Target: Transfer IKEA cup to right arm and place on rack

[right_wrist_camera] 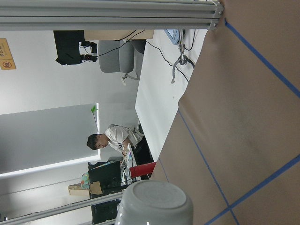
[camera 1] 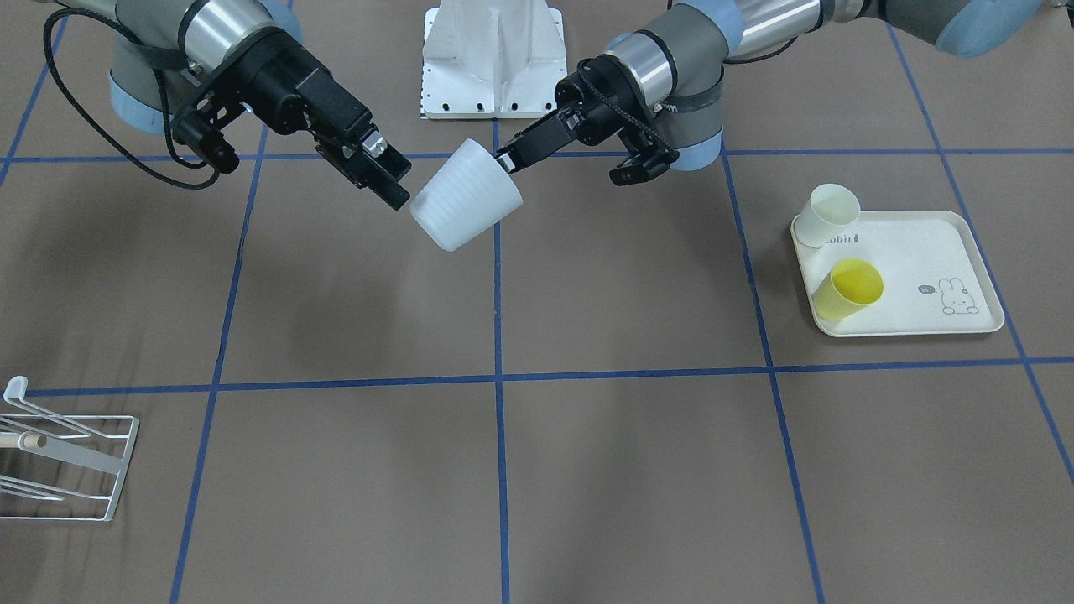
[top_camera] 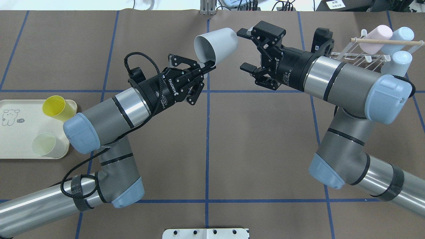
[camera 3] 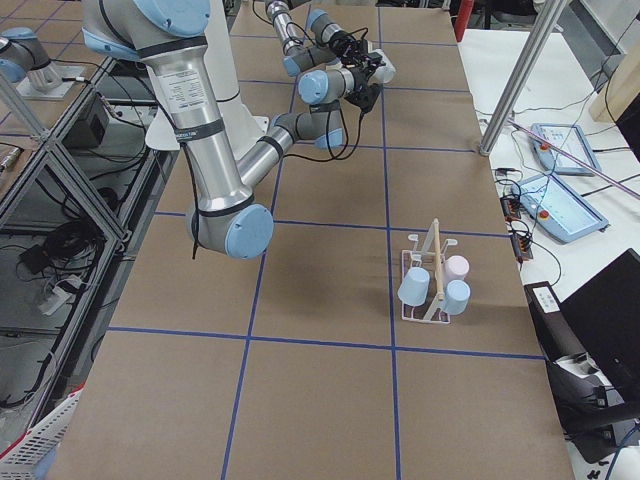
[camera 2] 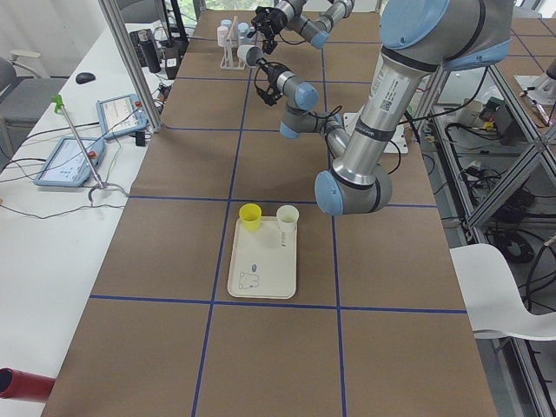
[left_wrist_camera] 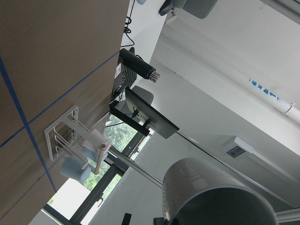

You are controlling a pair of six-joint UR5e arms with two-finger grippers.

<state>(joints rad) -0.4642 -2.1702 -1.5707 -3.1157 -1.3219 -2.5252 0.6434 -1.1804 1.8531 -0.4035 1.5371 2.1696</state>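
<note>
**Cup held in mid-air between the two pincers**

The white IKEA cup [top_camera: 219, 43] hangs above the surface [top_camera: 265, 139], over the middle of its length and nearer the edge away from the robot. It is tipped on its side. The left pincer [top_camera: 208, 65] is closed on the cup's rim, one finger inside the mouth and one outside. The cup's mouth faces back toward that arm, and its closed base points at the right pincer [top_camera: 245, 49].

The right pincer's jaws are spread wide and hold nothing. Its fingertips sit just beside the cup's base, and whether one touches it cannot be told. The right wrist view shows that base [right_wrist_camera: 154, 204] at the bottom edge of the picture.

The white wire rack [camera 3: 428, 300] stands by the far edge toward the surface's right end, well apart from the cup. It carries a pink cup [camera 3: 456, 267] and two light-blue cups [camera 3: 414, 287].

A cream rabbit-print tray [top_camera: 16, 146] lies near the left end, with a yellow cup [top_camera: 56, 106] and a pale cup [top_camera: 44, 145] on it.
</note>
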